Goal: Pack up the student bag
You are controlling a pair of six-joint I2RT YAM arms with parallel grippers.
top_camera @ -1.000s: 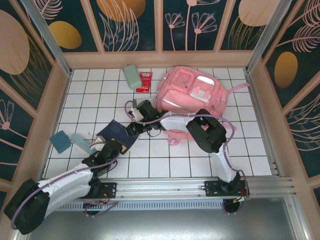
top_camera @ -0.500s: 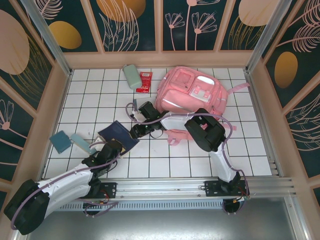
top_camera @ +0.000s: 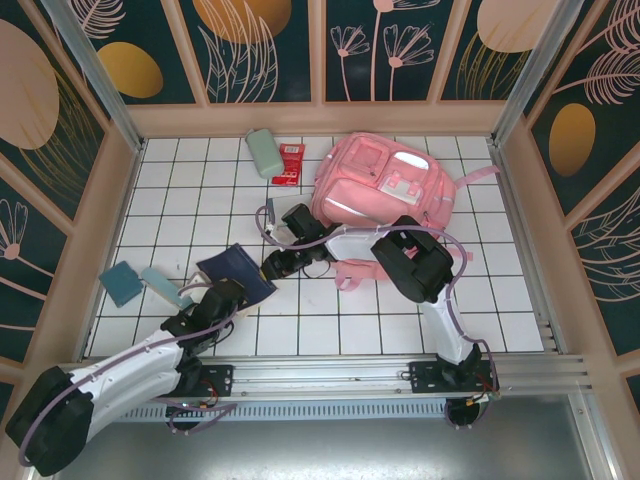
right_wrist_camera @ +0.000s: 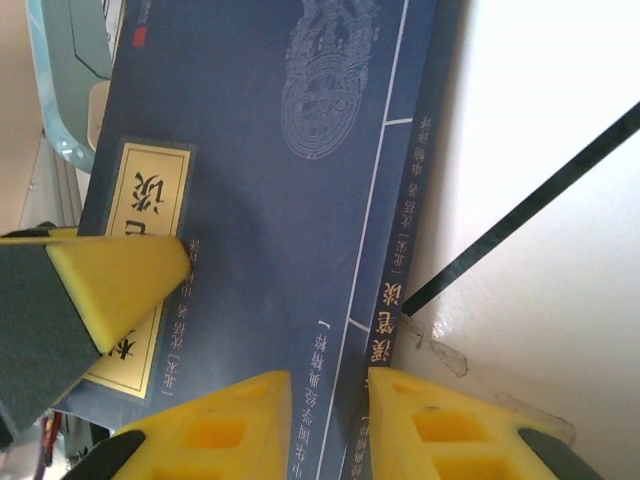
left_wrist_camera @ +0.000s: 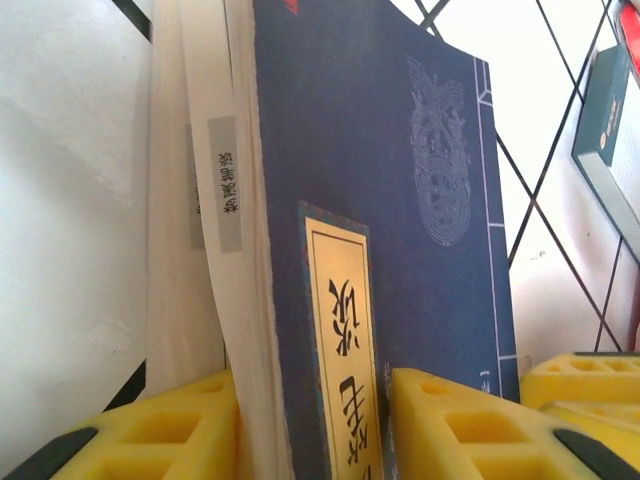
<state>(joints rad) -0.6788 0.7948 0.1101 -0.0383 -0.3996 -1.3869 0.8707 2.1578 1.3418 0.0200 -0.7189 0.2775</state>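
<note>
the student bag (top_camera: 385,185) is lying on the far right part of the white tiled table (top_camera: 500,300), front pockets facing up, with a pink strap trailing off its near edge. nothing is resting on it, and both grippers are working well to the left of it.

a blue book (top_camera: 235,268) with a gold title label is sitting on the tiles near the left arm. the left gripper (top_camera: 232,290) is reaching it from the near side. in the left wrist view its yellow pads are pressing either side of the book (left_wrist_camera: 400,200), one against the pale page edges and one against the cover, so the left gripper (left_wrist_camera: 312,430) is clamping it with the jaws partly apart.

the right gripper (top_camera: 272,268) is meeting the book at its right corner. in the right wrist view the spine edge of the book (right_wrist_camera: 280,200) is running between the two yellow pads, and the right gripper (right_wrist_camera: 330,430) is pinching it in a narrow gap.

a pale green case (top_camera: 263,152) and a red packet (top_camera: 288,163) are lying side by side at the far edge, left of the bag. a teal block (top_camera: 122,282) is lying at the near left.
</note>
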